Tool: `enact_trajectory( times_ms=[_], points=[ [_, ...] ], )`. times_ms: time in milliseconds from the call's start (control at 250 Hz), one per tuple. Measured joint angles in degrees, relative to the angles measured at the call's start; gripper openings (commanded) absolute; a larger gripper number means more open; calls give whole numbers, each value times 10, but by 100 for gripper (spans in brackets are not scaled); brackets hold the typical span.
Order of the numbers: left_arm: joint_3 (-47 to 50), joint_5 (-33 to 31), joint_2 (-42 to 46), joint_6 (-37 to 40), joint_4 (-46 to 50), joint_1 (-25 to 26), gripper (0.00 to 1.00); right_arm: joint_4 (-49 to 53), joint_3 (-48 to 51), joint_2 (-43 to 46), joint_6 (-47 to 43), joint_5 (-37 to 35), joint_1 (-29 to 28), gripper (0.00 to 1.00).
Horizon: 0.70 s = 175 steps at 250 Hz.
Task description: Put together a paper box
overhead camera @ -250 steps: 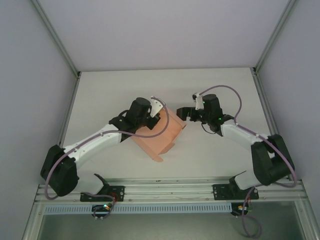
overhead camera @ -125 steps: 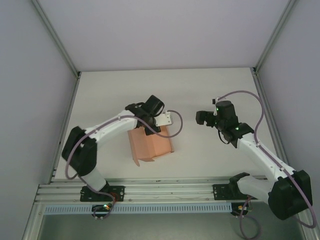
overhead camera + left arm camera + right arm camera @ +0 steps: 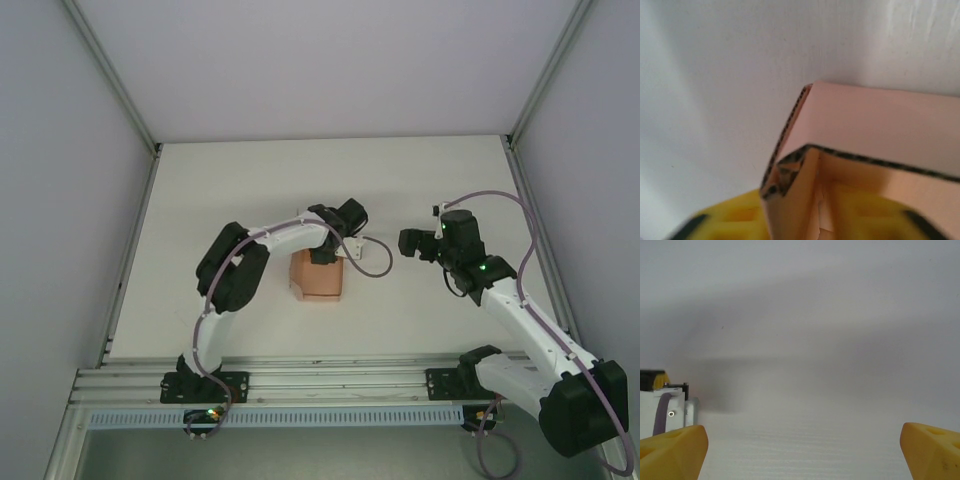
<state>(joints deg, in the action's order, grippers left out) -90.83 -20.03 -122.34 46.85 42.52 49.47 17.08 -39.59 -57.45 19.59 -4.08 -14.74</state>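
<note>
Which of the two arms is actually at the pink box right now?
The left tool, on the box's far edge, with a box wall between its fingers. The right tool hangs open off to the side, touching nothing.

White matte surface (image 3: 430,180), rectangular, bare stretch widest toward 12 o'clock. Plain pale-grey back wall (image 3: 330,60) at 12 o'clock. Left wall (image 3: 50,200) at 9 o'clock, right wall (image 3: 600,150) at 3 o'clock, same grey, no markings. 2 slim metal posts: left post (image 3: 110,75) at 11 o'clock, right post (image 3: 545,70) at 1 o'clock, each slanting down to far corner of surface. Aluminium rail (image 3: 330,385) along 6 o'clock edge, slotted strip (image 3: 330,418) just below it. Light soft, even; faint grey shadows on surface. Right wrist view: white surface (image 3: 830,440), broad soft shadow band across upper half.
</note>
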Motion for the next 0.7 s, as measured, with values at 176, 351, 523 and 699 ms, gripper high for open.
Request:
enact_trajectory(
  times_ms=[176, 351, 523, 699],
  points=[
    [-3, -3, 24, 13, 9, 5, 69, 0, 1, 0, -7, 18, 4, 100],
    [9, 23, 103, 16, 26, 25, 100, -2, 1, 0, -30, 58, 6, 100],
    [42, 83, 225, -19, -8, 26, 100, -13, 0, -23, -67, 111, 6, 100],
    [107, 121, 381, -172, -121, -34, 100, -22, -44, -107, -135, 174, -27, 100]
  ],
)
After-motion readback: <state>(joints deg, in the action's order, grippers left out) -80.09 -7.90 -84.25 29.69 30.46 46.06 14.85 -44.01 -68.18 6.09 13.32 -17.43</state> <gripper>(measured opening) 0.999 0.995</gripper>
